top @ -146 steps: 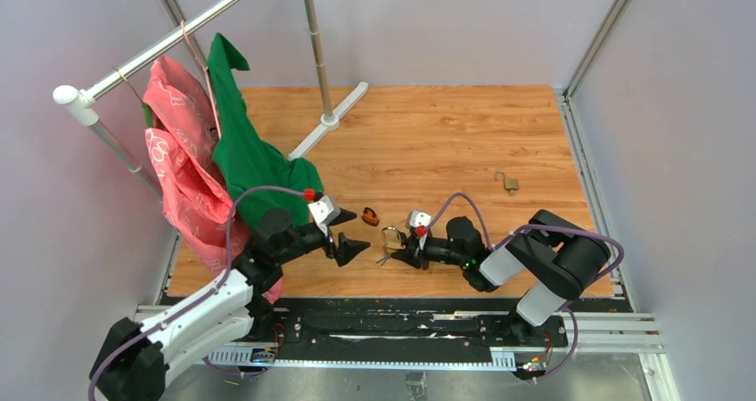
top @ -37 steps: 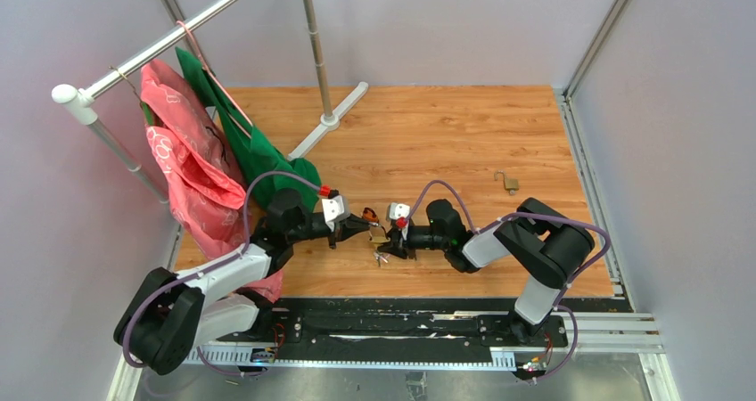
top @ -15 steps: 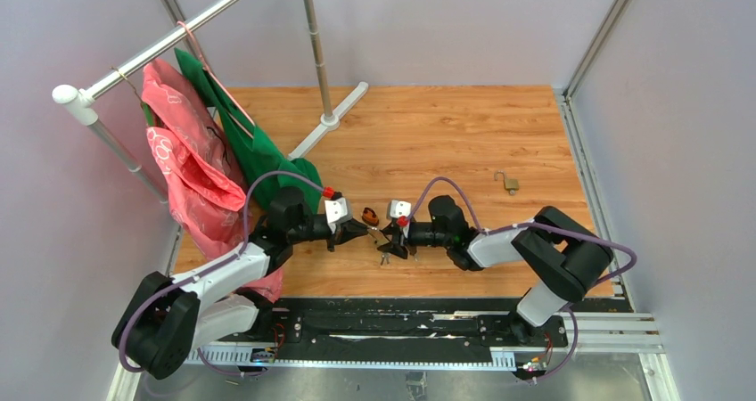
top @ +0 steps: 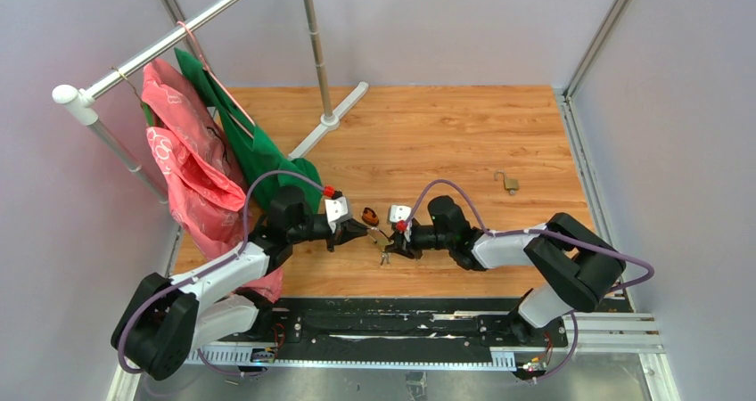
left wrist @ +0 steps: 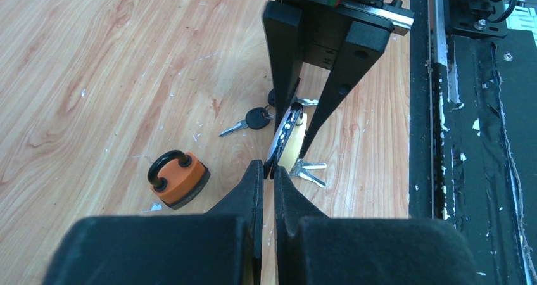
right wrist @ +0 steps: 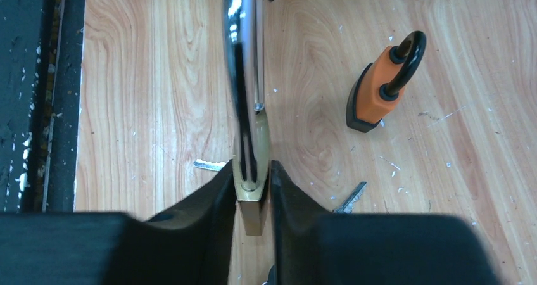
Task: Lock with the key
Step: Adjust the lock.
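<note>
**Steadying the Padlock Before Key Insertion**

The brass padlock (right wrist: 252,199) is at the centre of the overhead view, held between the two arms and apparently raised off the table (top: 446,134). The left gripper (left wrist: 267,170) is pressed together on the chrome shackle (right wrist: 244,38). The right gripper (right wrist: 252,170) pinches the brass body, one finger against each flat side.

The keys lie on the wood below. A black-headed key (left wrist: 256,117) is just left of centre in the left wrist view, and a silver key (left wrist: 308,168) is just right of the padlock. An orange padlock (left wrist: 177,178) sits apart at lower left.

Judged step: steadying the lock with both grippers before one lets go to fetch a key.

1. Check that the right fingers seat squarely on the body. A grip near the edge may let it twist.
2. Hold shackle and body in line, so that neither arm bends the lock.
3. Release one gripper only, and only once the other carries the lock.
4. Turn the keyway to where a key can reach it. These views do not show where it is.
5. Grasp the key by its head and leave the blade free.
</note>
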Controlling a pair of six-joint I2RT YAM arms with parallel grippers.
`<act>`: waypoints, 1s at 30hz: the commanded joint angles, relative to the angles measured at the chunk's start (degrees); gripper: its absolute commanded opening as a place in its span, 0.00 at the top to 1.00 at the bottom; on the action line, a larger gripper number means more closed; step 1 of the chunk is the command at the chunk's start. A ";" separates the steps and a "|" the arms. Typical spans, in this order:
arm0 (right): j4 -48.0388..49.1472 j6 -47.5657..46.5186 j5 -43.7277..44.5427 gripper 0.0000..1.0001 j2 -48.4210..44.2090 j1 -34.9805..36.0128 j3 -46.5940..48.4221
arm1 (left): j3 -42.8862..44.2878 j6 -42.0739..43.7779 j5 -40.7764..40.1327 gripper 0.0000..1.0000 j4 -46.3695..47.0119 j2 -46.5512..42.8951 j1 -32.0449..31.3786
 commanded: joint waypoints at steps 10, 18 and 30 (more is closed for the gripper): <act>4.02 3.94 -2.81 1.00 -3.06 -0.16 1.48 | 1.10 -2.82 0.45 0.29 -0.45 -1.76 0.46; -1.98 6.24 -5.64 1.00 -14.37 -0.78 3.56 | 1.58 -1.68 7.48 0.22 0.13 -2.82 3.06; -2.19 8.59 -5.42 1.00 -22.56 -0.88 7.50 | 4.77 -3.96 5.48 0.35 0.96 -2.68 1.25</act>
